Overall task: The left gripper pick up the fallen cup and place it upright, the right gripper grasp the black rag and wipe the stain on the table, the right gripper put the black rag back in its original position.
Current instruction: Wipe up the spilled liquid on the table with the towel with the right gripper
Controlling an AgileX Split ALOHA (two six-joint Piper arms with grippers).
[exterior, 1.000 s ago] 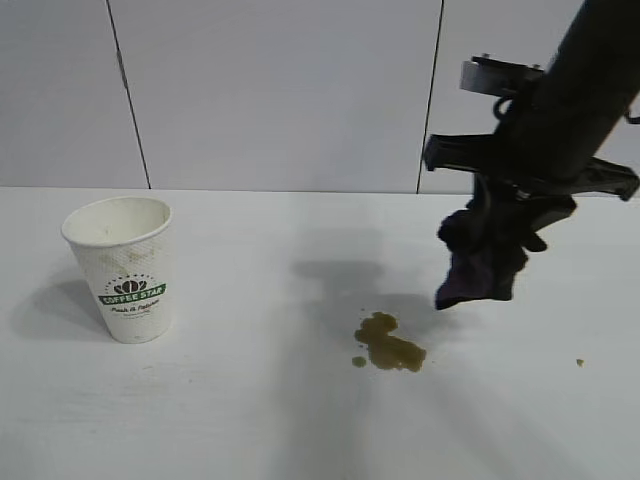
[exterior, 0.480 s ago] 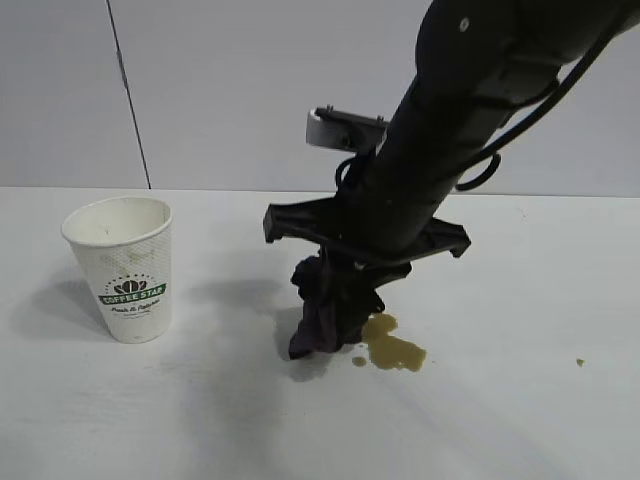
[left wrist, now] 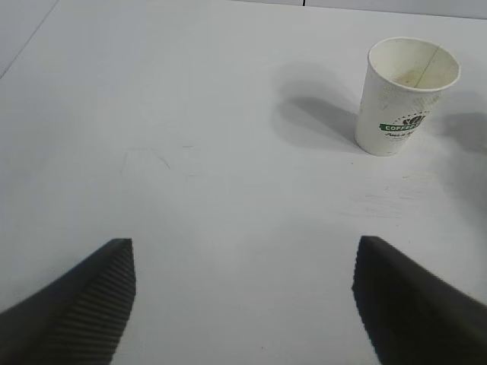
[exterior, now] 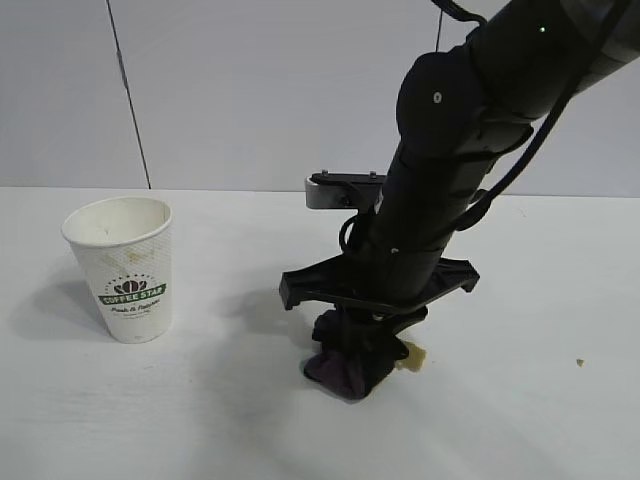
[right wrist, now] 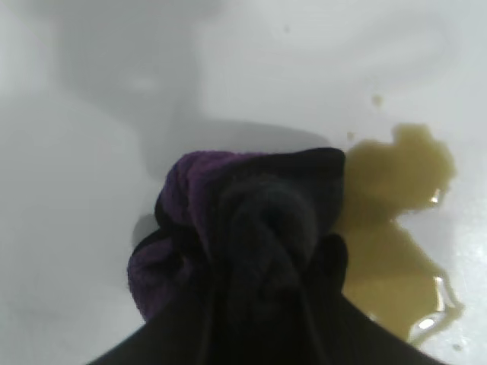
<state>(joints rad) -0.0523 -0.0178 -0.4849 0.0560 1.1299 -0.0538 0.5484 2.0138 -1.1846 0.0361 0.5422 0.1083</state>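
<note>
Black rag [exterior: 345, 368], purple-patched: clamped in the fingers of the right gripper [exterior: 352, 345], pressed onto the white table [exterior: 200, 420] at the edge of the olive-brown stain [right wrist: 396, 220]. Cup [exterior: 124, 268]: upright, well to the side. Left gripper [left wrist: 243, 304]: fingers wide apart, holding nothing, above bare table.

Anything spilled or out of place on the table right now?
Yes: an olive-brown stain lies wet on the table, and the right pincer presses the black rag down at its edge. A tiny speck sits apart, off to the right. The cup stands upright.
</note>
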